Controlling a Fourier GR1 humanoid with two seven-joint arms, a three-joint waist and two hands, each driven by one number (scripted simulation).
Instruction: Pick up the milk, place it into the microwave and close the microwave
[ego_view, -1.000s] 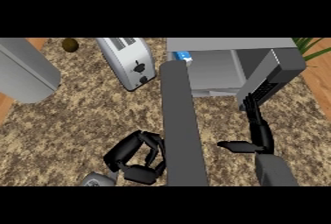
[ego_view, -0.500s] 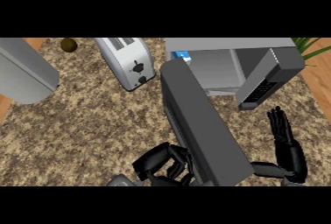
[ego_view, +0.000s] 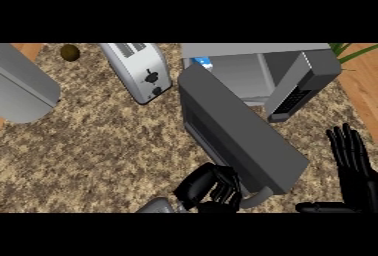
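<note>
The microwave (ego_view: 251, 52) stands at the back right with its cavity open. Inside, at the cavity's left, a bit of the blue and white milk carton (ego_view: 201, 62) shows. The grey microwave door (ego_view: 236, 130) sticks out toward me at a slant, its handle (ego_view: 255, 198) at the near end. My left hand (ego_view: 209, 187) is curled against that near end, beside the handle, with nothing seen inside its fingers. My right hand (ego_view: 354, 172) is at the lower right, fingers straight and pointing up, apart from the door.
A silver toaster (ego_view: 140, 70) lies left of the microwave. A large grey rounded object (ego_view: 26, 90) fills the far left, with a small brown thing (ego_view: 70, 52) behind it. Plant leaves (ego_view: 343, 48) and the counter's wooden right edge (ego_view: 365, 90) are at the right.
The door has swung rightward, showing more of its face. My left hand moved right with its near end. My right hand left the door and drew back to the lower right, fingers up.
</note>
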